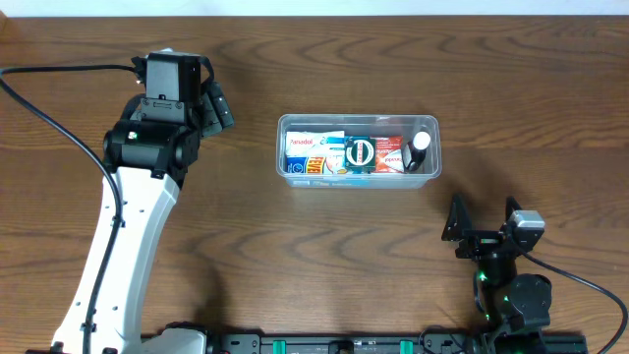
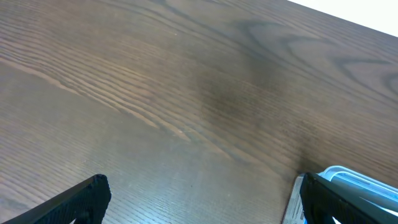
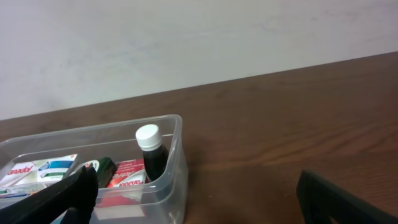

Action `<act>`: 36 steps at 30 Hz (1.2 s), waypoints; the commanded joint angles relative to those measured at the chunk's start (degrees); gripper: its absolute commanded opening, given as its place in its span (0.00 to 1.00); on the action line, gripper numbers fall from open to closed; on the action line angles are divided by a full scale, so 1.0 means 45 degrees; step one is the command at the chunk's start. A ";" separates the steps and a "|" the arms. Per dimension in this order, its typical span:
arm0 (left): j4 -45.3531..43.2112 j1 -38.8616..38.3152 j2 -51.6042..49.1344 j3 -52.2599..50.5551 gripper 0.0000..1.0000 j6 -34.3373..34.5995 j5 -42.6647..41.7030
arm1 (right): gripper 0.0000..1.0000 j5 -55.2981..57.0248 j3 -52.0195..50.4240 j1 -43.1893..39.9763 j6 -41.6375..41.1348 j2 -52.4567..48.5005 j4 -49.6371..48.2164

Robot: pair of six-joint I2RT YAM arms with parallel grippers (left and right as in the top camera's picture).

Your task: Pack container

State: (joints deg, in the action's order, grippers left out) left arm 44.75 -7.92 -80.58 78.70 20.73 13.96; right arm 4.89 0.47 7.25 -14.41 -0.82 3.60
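The clear plastic container (image 1: 354,118) sits at the table's centre. It holds a white and blue box (image 1: 313,149), a dark green box (image 1: 359,153), a red box (image 1: 387,157) and a dark bottle with a white cap (image 1: 419,149) at its right end. My left gripper (image 1: 214,104) is open and empty, over bare table left of the container. Its fingers (image 2: 202,202) are spread wide, and a container corner (image 2: 367,182) shows behind the right one. My right gripper (image 1: 484,221) is open and empty, in front of the container's right end. Its wrist view (image 3: 199,199) shows the container (image 3: 179,127) and bottle (image 3: 152,155).
The brown wooden table (image 1: 295,256) reaches a pale wall (image 3: 199,37) at the back. A black cable (image 1: 59,108) runs from the left arm over the table's left side. The right arm's base (image 1: 516,300) sits at the front edge.
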 commanded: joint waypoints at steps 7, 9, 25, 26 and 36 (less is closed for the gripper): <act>0.0044 0.0053 0.1107 -0.0500 0.98 -0.0121 0.0087 | 0.99 -0.0053 -0.0034 -0.0107 0.0170 0.0092 0.0029; 0.0160 0.0034 0.1967 -0.1059 0.98 -0.0112 -0.0029 | 0.99 -0.0092 -0.0034 -0.0107 0.0175 0.0083 0.0053; -0.3283 0.0039 1.4557 -1.2264 0.98 0.0913 -0.0136 | 0.99 -0.0092 -0.0034 -0.0107 0.0175 0.0083 0.0053; -0.3978 0.0058 1.5033 -1.2808 0.98 0.0767 -0.0141 | 0.99 -0.0097 -0.0034 -0.0107 0.0170 0.0083 0.0053; -0.9884 0.0058 1.6339 -1.6587 0.98 -0.1370 -0.0670 | 0.99 -0.0092 -0.0034 -0.0107 0.0175 0.0078 0.0049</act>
State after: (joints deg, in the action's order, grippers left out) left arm 1.78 -7.92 -8.16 6.09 18.83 11.90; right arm 4.49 0.47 7.22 -14.39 -0.73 3.64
